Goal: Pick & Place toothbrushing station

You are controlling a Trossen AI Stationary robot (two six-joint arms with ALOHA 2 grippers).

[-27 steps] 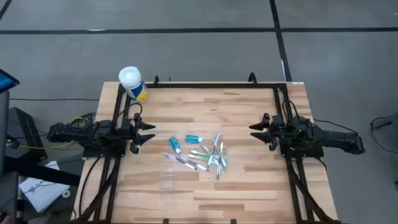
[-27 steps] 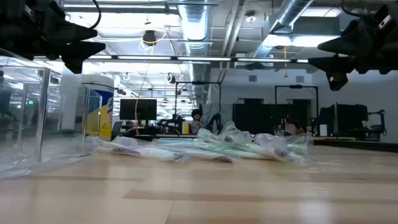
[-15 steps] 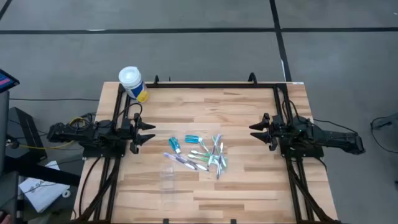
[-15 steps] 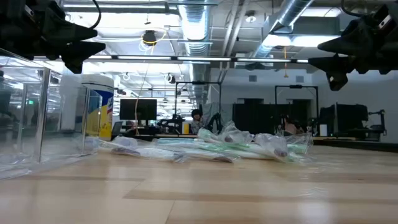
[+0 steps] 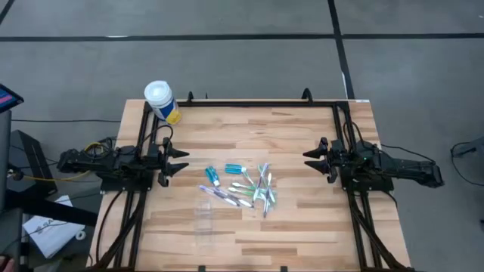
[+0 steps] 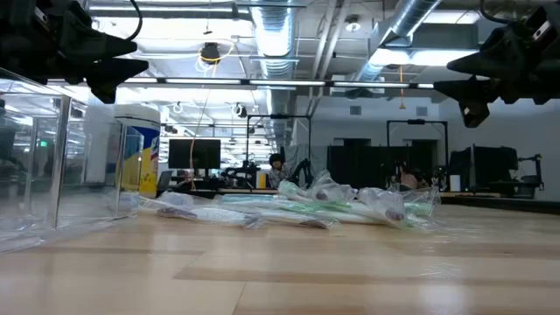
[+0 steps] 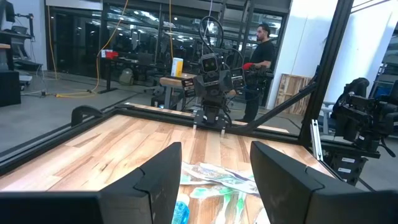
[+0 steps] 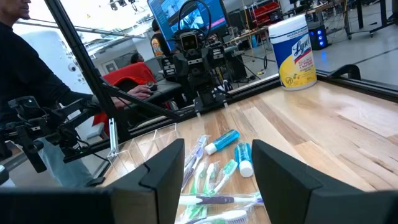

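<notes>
Nothing has moved since the earlier frames; both arms hang as before above the pale planked wooden table (image 5: 302, 143), the left gripper (image 5: 180, 160) at nine o'clock and the right gripper (image 5: 311, 159) at three o'clock, each with its dark fingers spread and nothing between them. At the table's centre lies a loose heap of slim toothbrushes (image 5: 257, 189) in crinkled clear wrap, pale green, purple and white, with small teal-and-white tubes (image 5: 236, 168) at its eleven o'clock edge; the see-through plastic holder (image 5: 204, 218), boxy and glassy, sits at seven o'clock from the heap; a round white-lidded canister (image 5: 161, 101) with a yellow label stands at the table's eleven o'clock corner.
</notes>
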